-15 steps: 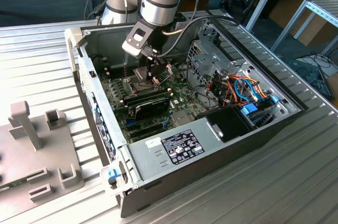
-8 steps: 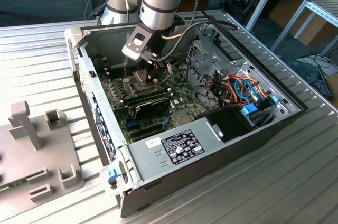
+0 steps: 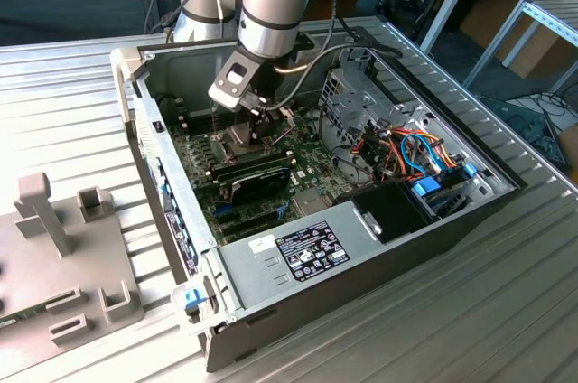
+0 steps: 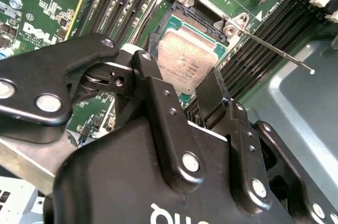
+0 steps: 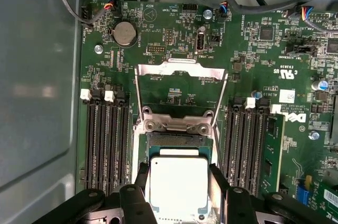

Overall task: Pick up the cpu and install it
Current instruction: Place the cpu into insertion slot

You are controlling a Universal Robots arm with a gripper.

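Silver-grey cpu [image 5: 178,187] sits clamped in the gripper [image 4: 178,71], over the open motherboard socket [image 5: 174,140].

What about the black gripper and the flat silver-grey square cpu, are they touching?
Cannot tell. In both wrist views the gripper flanks the cpu closely, but neither contact nor a gap shows plainly.

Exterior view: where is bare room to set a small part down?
Free: the ribbed table on the exterior view's right of the case, and the strip between case and grey fixture. Crowded: inside the case, under the claw.
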